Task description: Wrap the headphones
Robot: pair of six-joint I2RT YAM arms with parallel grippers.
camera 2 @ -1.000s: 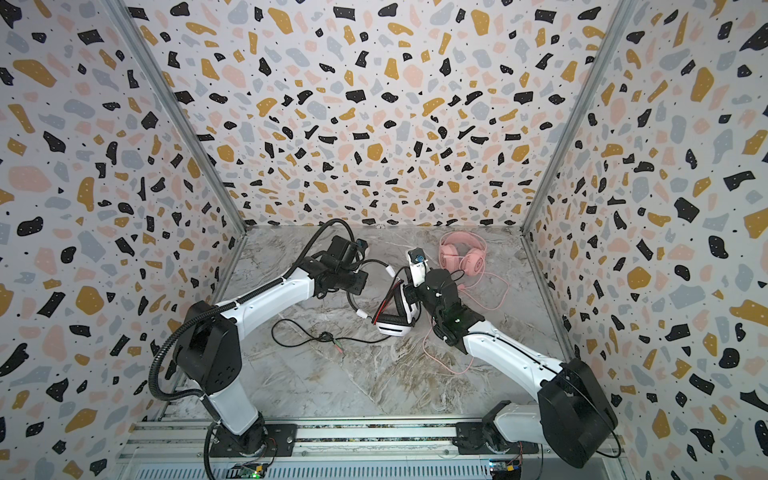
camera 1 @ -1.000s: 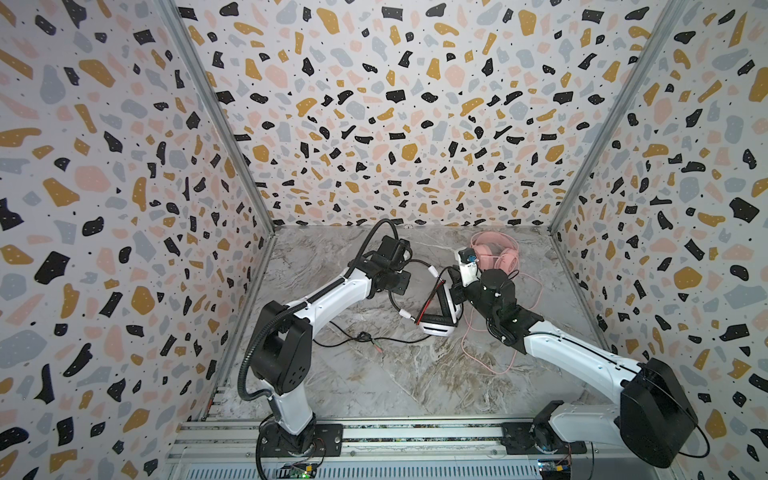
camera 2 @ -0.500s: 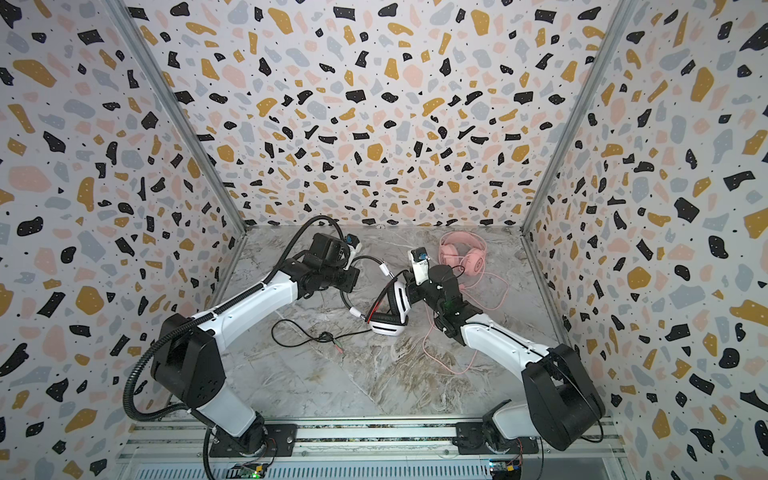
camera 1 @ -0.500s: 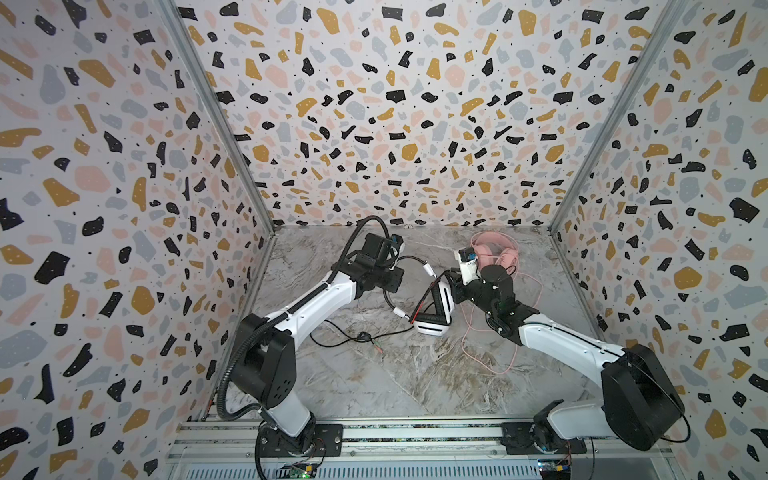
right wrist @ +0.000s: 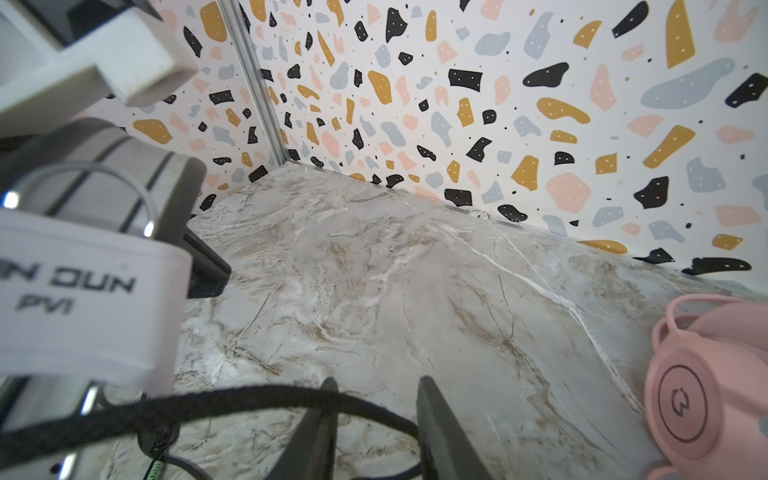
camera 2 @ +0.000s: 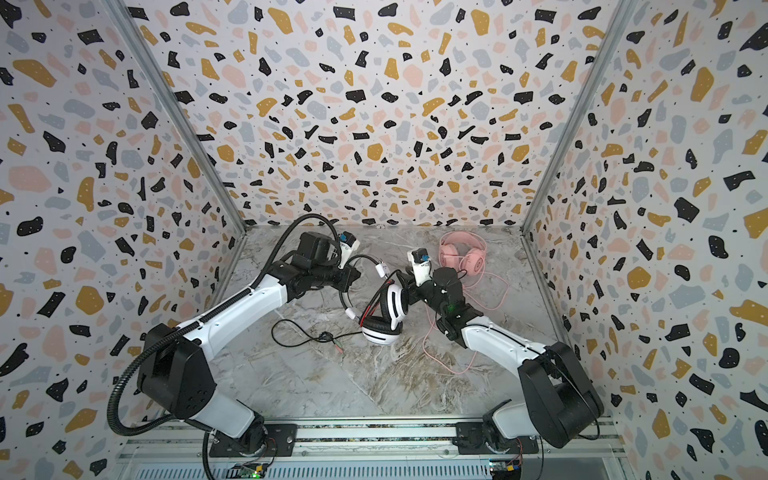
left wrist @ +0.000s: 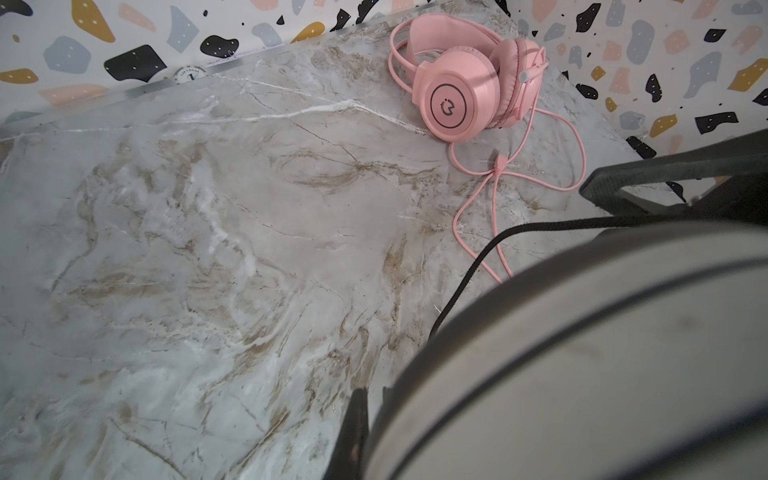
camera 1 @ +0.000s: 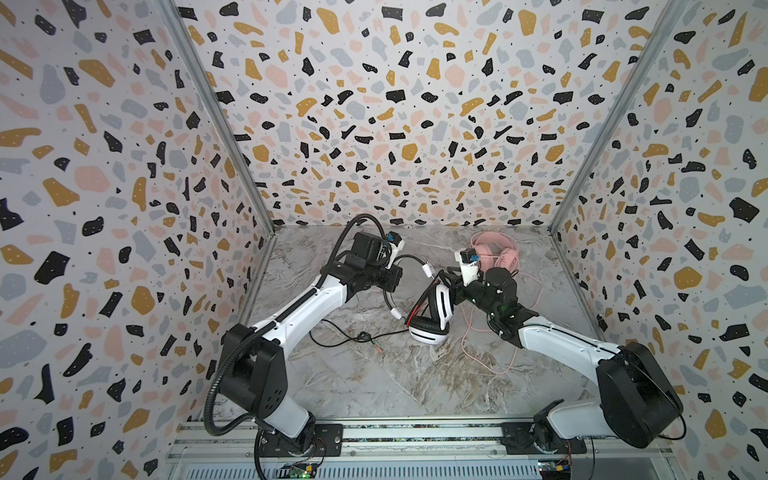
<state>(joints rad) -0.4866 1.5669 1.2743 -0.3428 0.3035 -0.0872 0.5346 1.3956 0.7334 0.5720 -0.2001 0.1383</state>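
The white headphones with black stripes are held tilted over mid-table, both ear cups off the marble. My left gripper is shut on their thin black headband. In the left wrist view the striped cup fills the corner beside my left gripper. My right gripper is open at the upper cup, and the black cable runs across between its fingers. The pink headphones lie at the back right.
The loose black cable trails left over the marble and ends in a plug. The pink cable loops across the table under the right arm. Patterned walls close in the back and both sides.
My right gripper's jaws have spread apart around the black cable. The left arm and the white headphones have shifted slightly to the left.
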